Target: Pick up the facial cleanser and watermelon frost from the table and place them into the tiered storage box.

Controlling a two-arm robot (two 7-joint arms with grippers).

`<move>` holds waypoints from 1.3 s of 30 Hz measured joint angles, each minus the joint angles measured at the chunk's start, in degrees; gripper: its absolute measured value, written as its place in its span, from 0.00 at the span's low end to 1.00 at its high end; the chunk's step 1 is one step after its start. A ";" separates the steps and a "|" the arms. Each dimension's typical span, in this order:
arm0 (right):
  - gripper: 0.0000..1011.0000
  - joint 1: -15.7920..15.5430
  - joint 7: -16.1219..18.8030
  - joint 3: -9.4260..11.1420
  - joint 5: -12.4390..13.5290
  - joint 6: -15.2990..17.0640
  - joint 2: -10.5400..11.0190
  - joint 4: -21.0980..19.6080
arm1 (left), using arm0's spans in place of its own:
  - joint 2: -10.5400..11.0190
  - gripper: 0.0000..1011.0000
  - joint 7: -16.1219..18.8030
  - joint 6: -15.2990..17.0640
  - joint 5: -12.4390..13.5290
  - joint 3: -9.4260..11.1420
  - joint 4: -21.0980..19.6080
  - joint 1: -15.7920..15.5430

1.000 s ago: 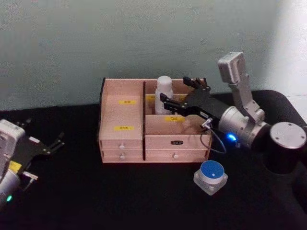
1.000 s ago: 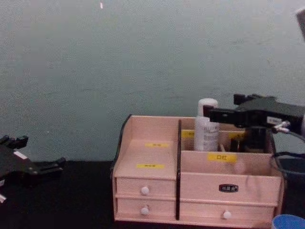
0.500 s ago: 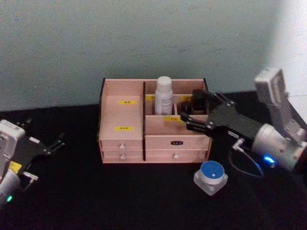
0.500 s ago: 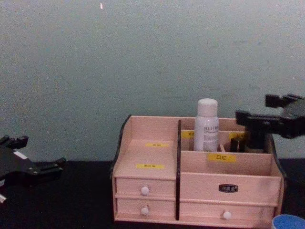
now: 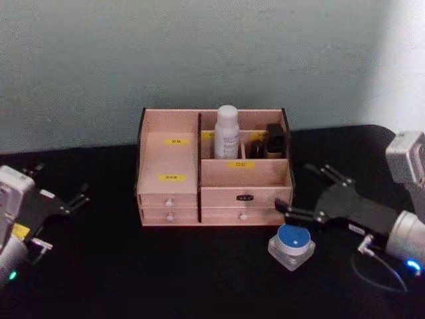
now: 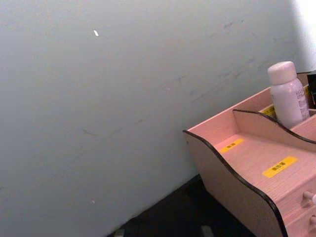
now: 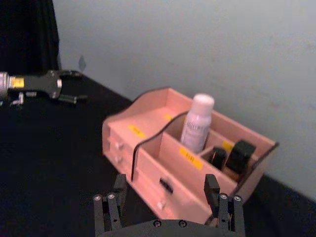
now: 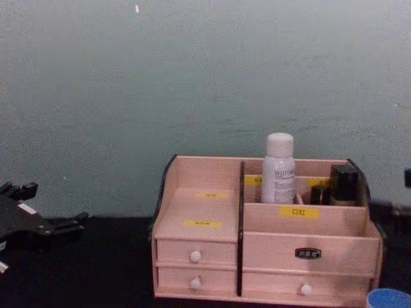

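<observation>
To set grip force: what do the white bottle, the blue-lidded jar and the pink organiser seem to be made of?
The facial cleanser: probably matte white plastic, opaque and smooth.
The watermelon frost: clear faceted plastic or glass, I cannot tell which; lid likely plastic.
The tiered storage box: pale pink wood or board, faint grain, dark cut edges.

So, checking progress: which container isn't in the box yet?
The watermelon frost, the blue-lidded jar on the table; the facial cleanser and dark bottles stand inside.
</observation>
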 joint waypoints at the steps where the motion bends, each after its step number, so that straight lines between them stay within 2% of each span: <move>1: 0.99 -0.40 -0.04 0.11 0.17 0.28 0.24 -0.22 | 0.00 0.99 0.00 0.00 0.00 0.00 0.00 0.00; 9: 0.99 -2.29 -0.52 0.16 1.66 4.03 1.98 -0.53 | 0.00 0.99 0.00 0.00 0.00 0.00 0.00 0.00; 19: 0.99 -0.85 -0.77 -2.07 3.04 9.01 2.78 1.79 | 0.00 0.99 0.00 0.00 0.00 0.00 0.00 0.00; 29: 0.99 1.07 -0.96 -4.36 4.03 11.94 2.80 4.31 | 0.00 0.99 0.00 0.00 0.00 0.00 0.00 0.00; 39: 0.99 2.07 -1.47 -5.88 4.26 12.79 2.92 6.07 | 0.00 0.99 0.00 0.00 0.00 0.00 0.00 0.00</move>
